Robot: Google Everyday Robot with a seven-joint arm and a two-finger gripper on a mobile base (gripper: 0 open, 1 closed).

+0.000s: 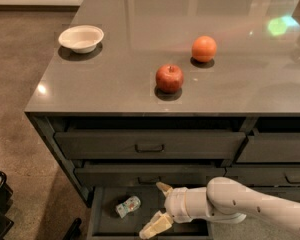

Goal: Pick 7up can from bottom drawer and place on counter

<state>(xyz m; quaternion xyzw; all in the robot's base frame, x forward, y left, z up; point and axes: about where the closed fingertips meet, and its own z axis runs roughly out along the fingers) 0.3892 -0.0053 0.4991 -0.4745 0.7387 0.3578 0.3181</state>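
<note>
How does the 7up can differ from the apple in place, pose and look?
The 7up can lies on its side in the open bottom drawer; the apple sits upright on the counter. The can is silvery with green; the apple is red. The gripper, jaws open, is over the drawer beside the can, far from the apple. Neither is held.

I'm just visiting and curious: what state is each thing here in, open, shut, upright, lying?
bottom drawer: pulled open.
7up can: lying on its side in it.
gripper: right of the can, fingers open, holding nothing.
two drawers above: shut.
white bowl: upright on the counter.
</note>
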